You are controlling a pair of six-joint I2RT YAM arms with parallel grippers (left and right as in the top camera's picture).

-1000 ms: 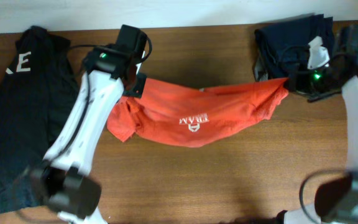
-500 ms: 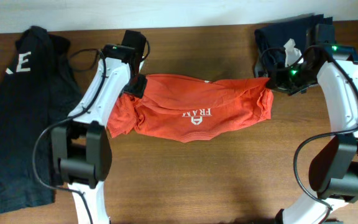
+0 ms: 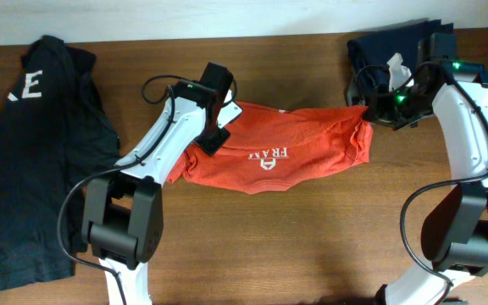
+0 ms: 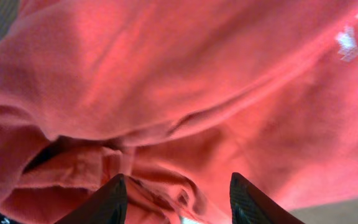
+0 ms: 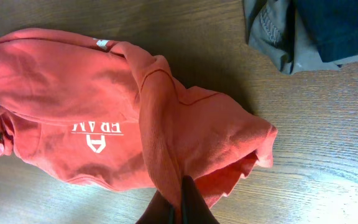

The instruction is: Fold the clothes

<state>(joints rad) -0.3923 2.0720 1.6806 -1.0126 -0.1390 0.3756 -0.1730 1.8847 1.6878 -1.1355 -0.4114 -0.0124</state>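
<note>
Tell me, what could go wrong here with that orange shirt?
The right gripper pinches only a narrow bunch of the orange-red T-shirt; a tug could pull it free. The left gripper hangs open over crumpled folds, so closing might grab several layers. The dark clothes pile beside the right arm might get snagged.

Orange-red T-shirt (image 3: 303, 157) lying crumpled, stretching left-right across worktop (image 3: 312, 246) centre, white logo & lettering facing up, right end bunching into a ridge.
</note>
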